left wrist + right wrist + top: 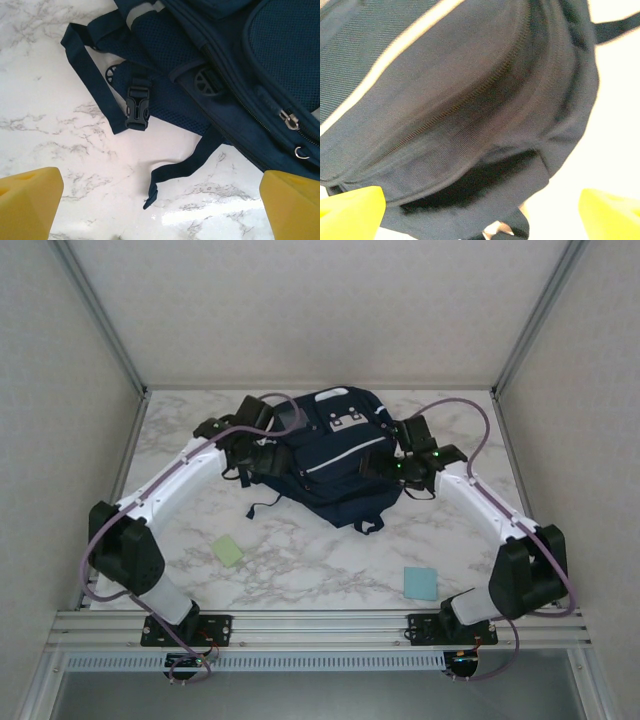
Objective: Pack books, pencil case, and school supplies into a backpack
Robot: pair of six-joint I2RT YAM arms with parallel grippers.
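The navy backpack (325,455) lies flat at the middle of the marble table, its grey and white patches facing up. My left gripper (258,456) is at its left side and stands open, with bare marble and a loose strap end (165,180) between its yellow fingertips (27,200). My right gripper (388,468) is at the backpack's right side, also open, close against the fabric (470,100), where a dark gap (470,182) shows under a zipped seam. A pale green pad (227,550) and a light blue pad (420,583) lie on the near table. Books, pencil case and ruler are out of view.
A strap with a black buckle (137,106) trails from the backpack (280,50) onto the marble. A zipper pull (290,119) sits on its side. Grey walls and metal posts (105,320) close in the table on three sides. A metal rail (320,625) runs along the near edge.
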